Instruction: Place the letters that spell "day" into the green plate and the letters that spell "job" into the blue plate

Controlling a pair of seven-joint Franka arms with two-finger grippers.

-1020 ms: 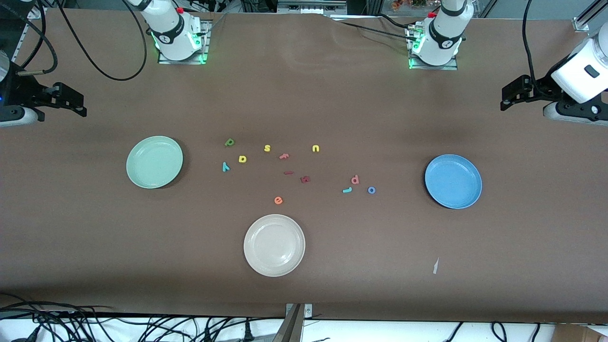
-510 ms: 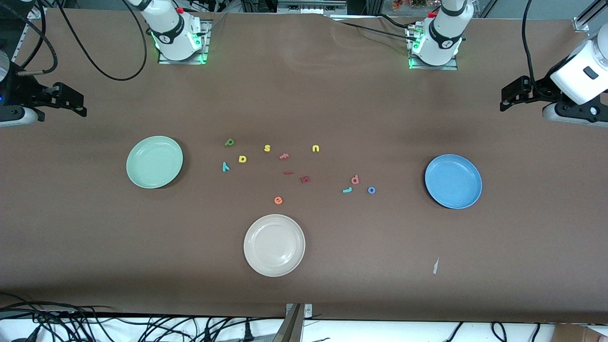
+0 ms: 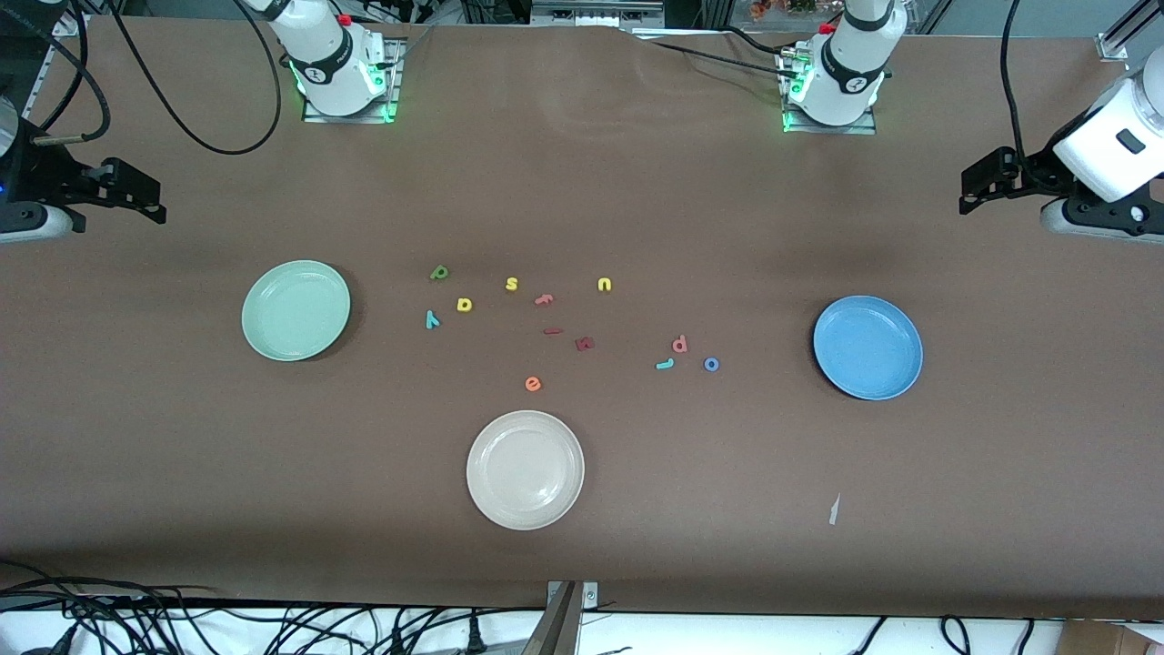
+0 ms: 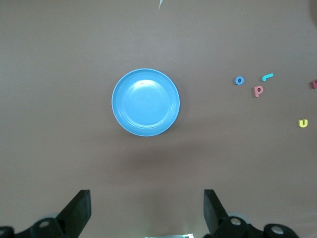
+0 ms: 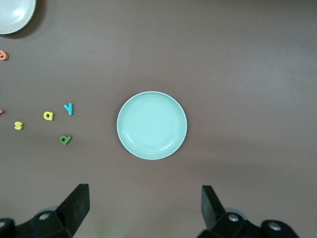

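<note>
Front view shows both arms waiting up at the desk's two ends. The left gripper (image 3: 978,186) hangs over bare desk (image 3: 637,182) past the blue plate (image 3: 867,347); the right gripper (image 3: 136,196) hangs likewise past the green plate (image 3: 296,310). Fingers on both are spread and grasp nothing.

All letters lie on the desk between those plates, none in a plate. The d (image 3: 439,271), a (image 3: 464,304) and y (image 3: 432,318) sit near the green plate; the j (image 3: 665,364), o (image 3: 711,364) and b (image 3: 679,344) sit toward the blue plate. Wide bare desk rings each plate.

Only the front view shows the white plate (image 3: 525,469) whole, nearest the camera, with the e (image 3: 533,384) just farther off. Left wrist view looks straight down on the blue plate between its fingers (image 4: 79,210); right wrist view centres the green plate and catches the white plate's rim.
</note>
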